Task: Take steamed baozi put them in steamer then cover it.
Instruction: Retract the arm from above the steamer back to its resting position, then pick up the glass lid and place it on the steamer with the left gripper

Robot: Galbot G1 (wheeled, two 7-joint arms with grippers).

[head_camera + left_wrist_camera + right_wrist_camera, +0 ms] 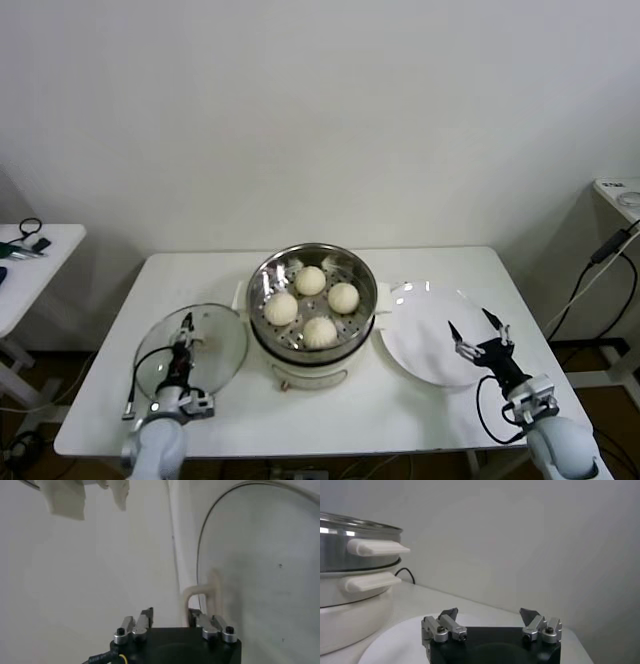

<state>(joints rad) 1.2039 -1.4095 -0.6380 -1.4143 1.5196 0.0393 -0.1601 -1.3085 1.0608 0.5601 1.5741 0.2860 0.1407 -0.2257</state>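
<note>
On the left of the white table [420, 400], the left gripper [186, 333] has its jaws narrowed around the cream bar handle [202, 594] of the round clear glass cover [215, 345], lying flat. In the middle, the shiny round steel steamer [362, 272] holds four cream-white domed baozi [310, 280] on its perforated tray. Over the flat white plate [415, 345], the right gripper [478, 330] hangs with jaws wide and empty. The right wrist view shows the steamer's cream side handles [377, 547].

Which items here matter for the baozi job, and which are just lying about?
Job: four baozi in the steamer; glass cover under the left gripper.
Lying about: empty white plate under the right gripper; side table clutter.
</note>
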